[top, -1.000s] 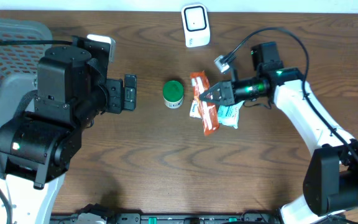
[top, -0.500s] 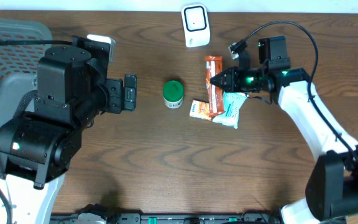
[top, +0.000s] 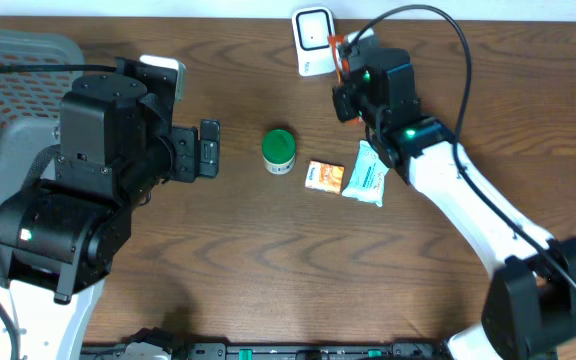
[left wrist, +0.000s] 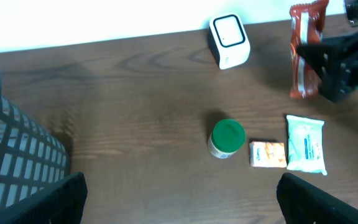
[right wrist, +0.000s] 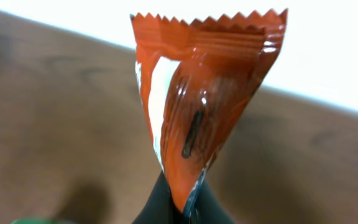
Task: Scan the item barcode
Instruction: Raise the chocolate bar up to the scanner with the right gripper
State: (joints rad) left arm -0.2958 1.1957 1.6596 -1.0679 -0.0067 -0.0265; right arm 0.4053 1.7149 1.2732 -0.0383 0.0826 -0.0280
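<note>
Wooden bench [top: 268, 260]: right claw [right wrist: 180, 208], clamped on the middle of the orange snack packet [right wrist: 197, 106], holds it off the surface just beside the white scanner [top: 314, 40], presumably to present its barcode. Left claw [top: 208, 148] stands wide apart, empty, well away.

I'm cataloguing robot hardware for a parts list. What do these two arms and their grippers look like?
Both arms pair white link shells with black joint housings, each showing a small green light. The left arm looks bulky and mostly black; the right arm is slimmer, with a thin black cable looping above it. Both the left gripper and right gripper have black fingers.
</note>
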